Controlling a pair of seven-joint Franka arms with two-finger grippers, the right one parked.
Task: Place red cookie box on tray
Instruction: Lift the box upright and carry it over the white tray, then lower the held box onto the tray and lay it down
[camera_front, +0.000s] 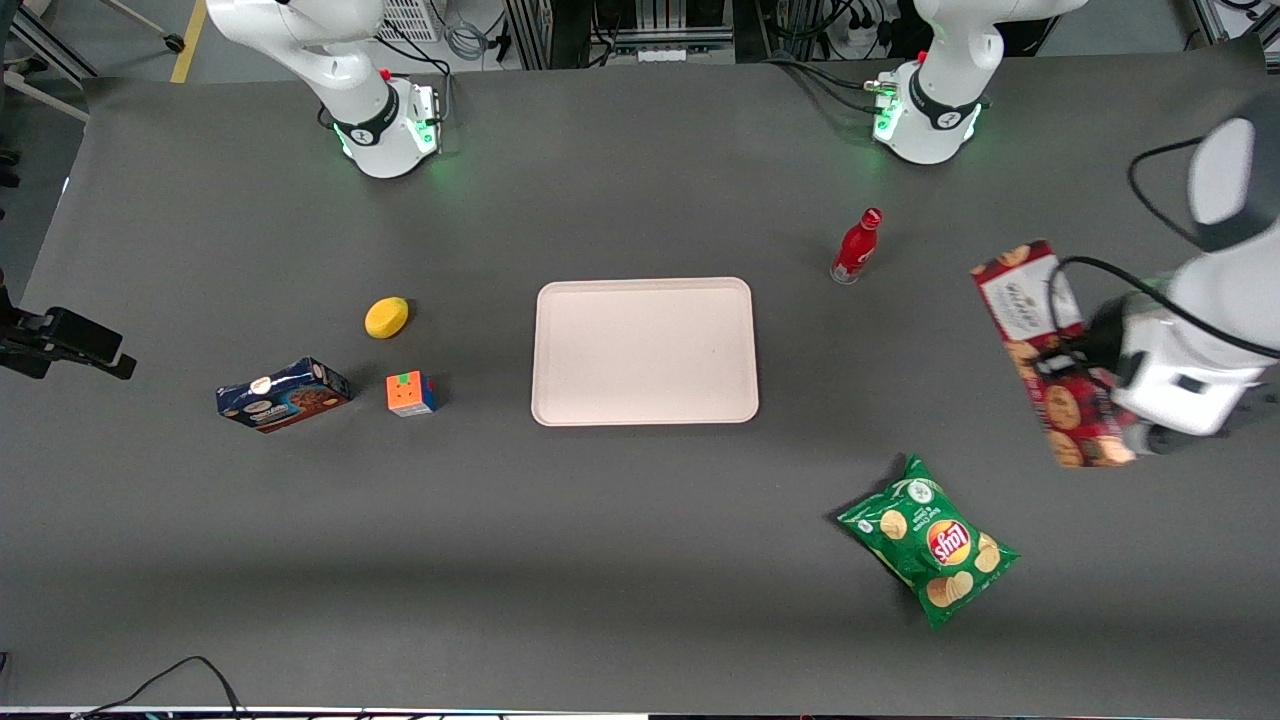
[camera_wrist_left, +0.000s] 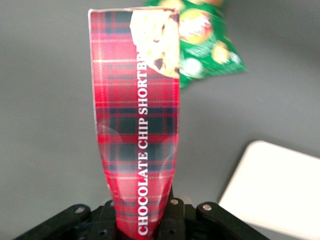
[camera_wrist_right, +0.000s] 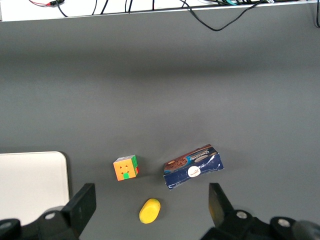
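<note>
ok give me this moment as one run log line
phase: carry | gripper: shut on red cookie box, lifted off table, toward working arm's end | tray: holds nothing | box on tray: not yet

Dark grey table (camera_front: 620, 560); on it a tray (camera_front: 645, 395) (pale pink), bottle (camera_front: 856, 247), chip bag (camera_front: 928, 540), lemon (camera_front: 386, 317), cube (camera_front: 411, 393), blue box (camera_front: 283, 394); gripper (camera_front: 1085, 375) above working arm's end.

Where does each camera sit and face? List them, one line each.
Front view: high above, facing both arm bases; end effector holds red cookie box aloft.
Left wrist view: on the working arm, looking along the box at the chip bag and tray.
Right wrist view: parked arm's wrist, looking down on Rubik's cube.
Shared: the tray.
</note>
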